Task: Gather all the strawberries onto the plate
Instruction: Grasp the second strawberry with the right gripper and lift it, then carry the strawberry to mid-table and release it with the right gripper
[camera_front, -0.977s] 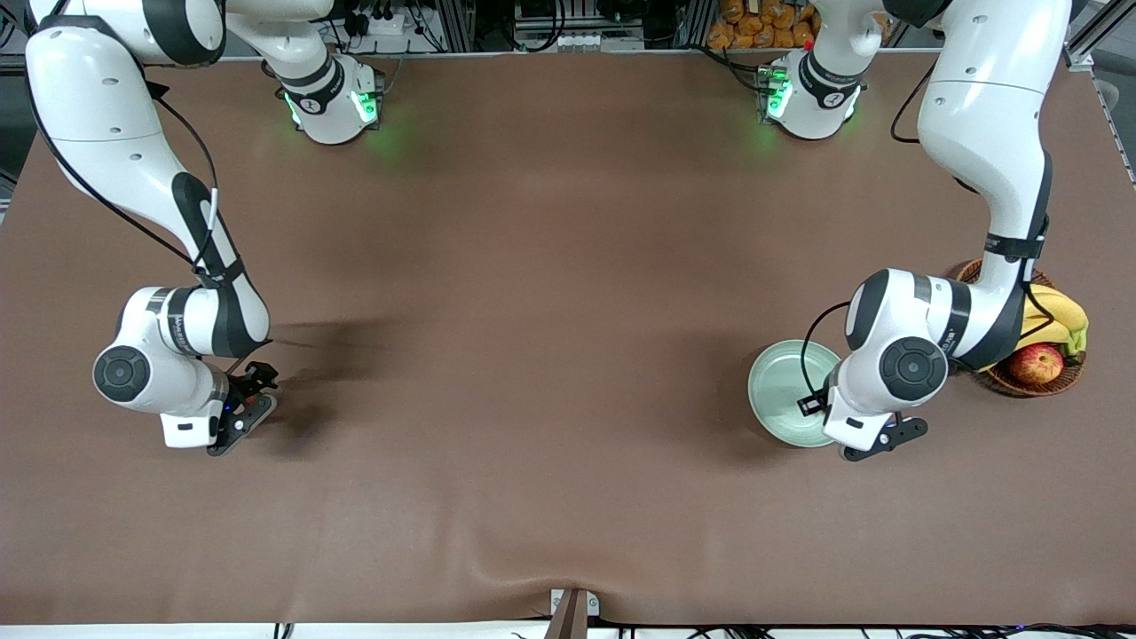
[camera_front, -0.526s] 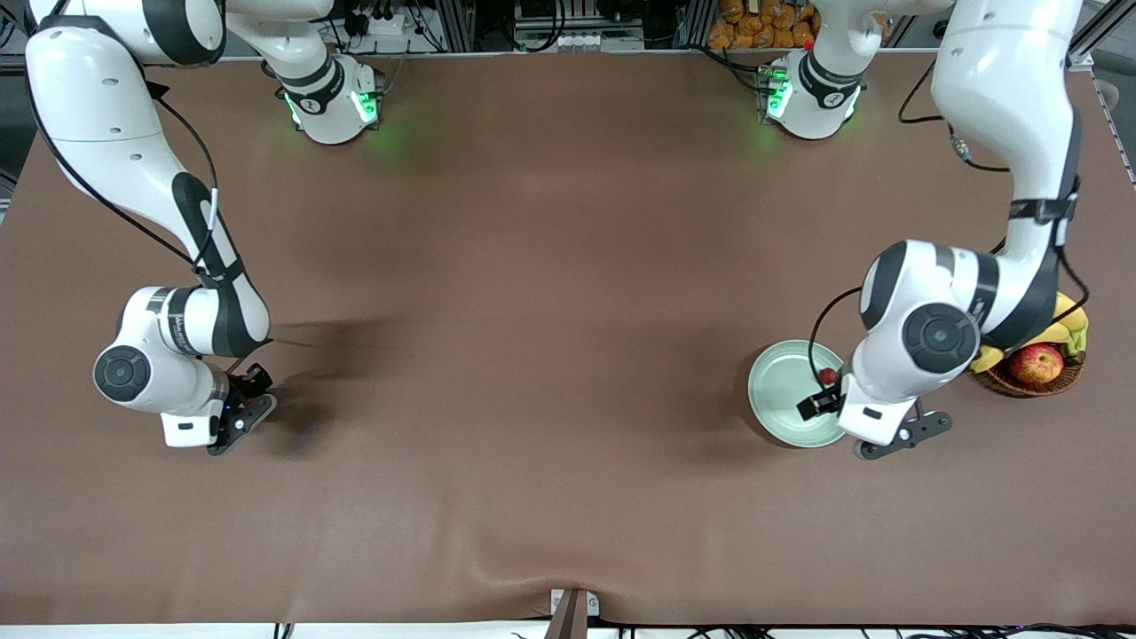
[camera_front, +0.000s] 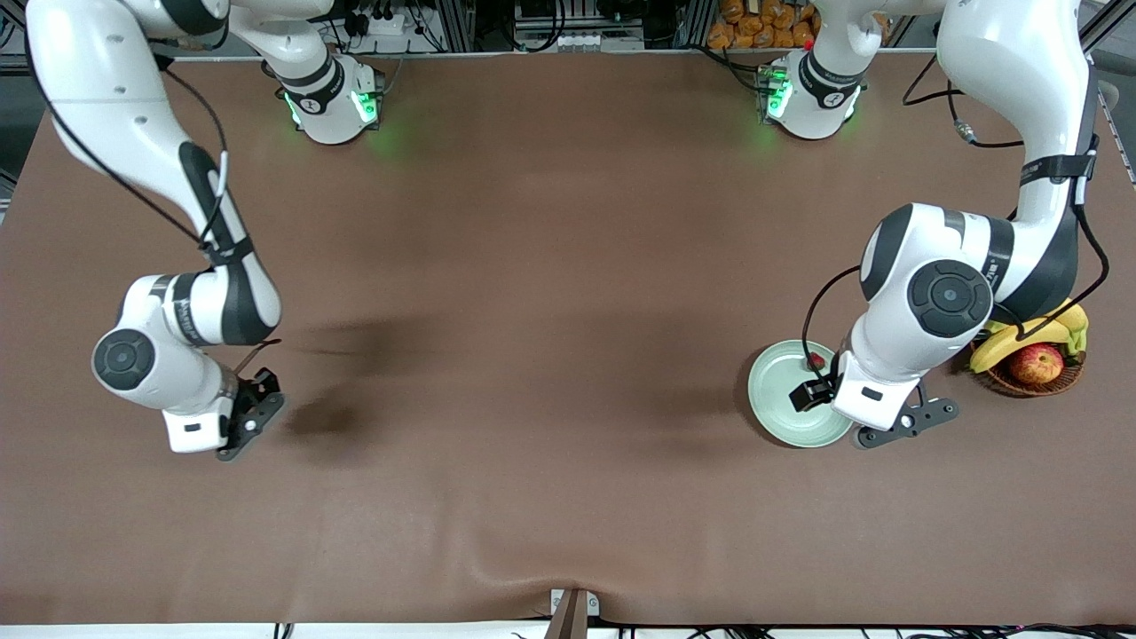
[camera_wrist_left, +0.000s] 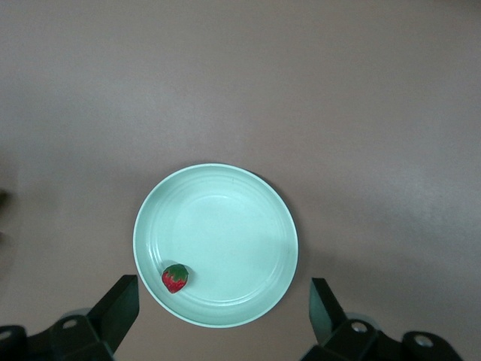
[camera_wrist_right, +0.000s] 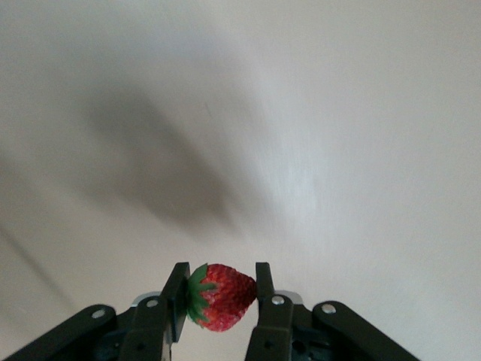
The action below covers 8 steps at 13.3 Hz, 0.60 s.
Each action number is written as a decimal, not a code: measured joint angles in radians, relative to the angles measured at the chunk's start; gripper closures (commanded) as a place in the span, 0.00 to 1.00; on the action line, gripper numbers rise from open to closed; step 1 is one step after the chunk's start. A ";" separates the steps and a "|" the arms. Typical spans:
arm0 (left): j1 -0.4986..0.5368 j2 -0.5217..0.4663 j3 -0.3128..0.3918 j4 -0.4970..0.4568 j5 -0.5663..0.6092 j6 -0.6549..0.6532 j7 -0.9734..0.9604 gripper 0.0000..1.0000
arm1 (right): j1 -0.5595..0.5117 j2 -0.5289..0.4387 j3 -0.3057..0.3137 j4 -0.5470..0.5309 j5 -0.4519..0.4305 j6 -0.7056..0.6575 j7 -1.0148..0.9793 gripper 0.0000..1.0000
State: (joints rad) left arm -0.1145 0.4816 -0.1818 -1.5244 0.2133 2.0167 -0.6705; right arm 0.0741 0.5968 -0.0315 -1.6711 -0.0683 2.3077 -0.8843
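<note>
Worktop (camera_front: 550, 355): a brown cloth-covered surface filled the front view, with a small ripple at the edge nearest the front camera; both arm bases glowed green along the edge farthest from it.
Plate (camera_front: 779, 390): the pale mint-green plate sat toward the left arm's end of the worktop, its edge nearest that arm covered by the arm's wrist in the front view; in the left wrist view the whole round rim (camera_wrist_left: 216, 245) showed.
Strawberry in the plate (camera_wrist_left: 174, 277): one berry with a green cap lay inside the plate close to the rim; in the front view it showed as a red spot (camera_front: 815, 360) beside the left arm's wrist.
Left hand (camera_wrist_left: 224, 308): it hung over the plate, fingers spread wide with nothing between them, one fingertip to each side of the plate's rim.
Held strawberry (camera_wrist_right: 220, 296): a second berry, cap turned to one side, sat pinched between the fingers of the right hand.
Right hand (camera_wrist_right: 220, 289): clenched on that berry, raised above bare worktop at the right arm's end, well apart from the plate; its shadow lay on the cloth beside it.
Basket (camera_front: 1029, 380): a brown wicker basket stood at the left arm's end, beside the plate, partly hidden by the left arm.
Basket contents: a red-yellow apple (camera_front: 1035, 362) and yellow bananas (camera_front: 1021, 339).
</note>
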 measured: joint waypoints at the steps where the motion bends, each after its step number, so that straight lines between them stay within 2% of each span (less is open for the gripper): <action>1: 0.000 0.003 0.000 0.001 0.000 0.000 0.001 0.00 | 0.037 -0.012 0.003 0.016 0.002 -0.002 0.000 1.00; 3: 0.001 0.018 0.001 0.009 0.000 0.000 0.024 0.00 | 0.112 -0.017 0.008 0.054 0.032 -0.003 0.020 1.00; 5: 0.001 0.035 0.001 0.016 0.000 0.000 0.044 0.00 | 0.179 -0.010 0.009 0.079 0.111 -0.002 0.057 1.00; 8: 0.001 0.050 0.000 0.025 -0.004 0.000 0.047 0.00 | 0.287 0.049 0.011 0.125 0.188 0.038 0.147 1.00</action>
State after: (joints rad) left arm -0.1139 0.5313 -0.1818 -1.4998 0.2097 2.0167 -0.6233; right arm 0.3609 0.6456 -0.0202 -1.5459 0.1196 2.3458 -0.7373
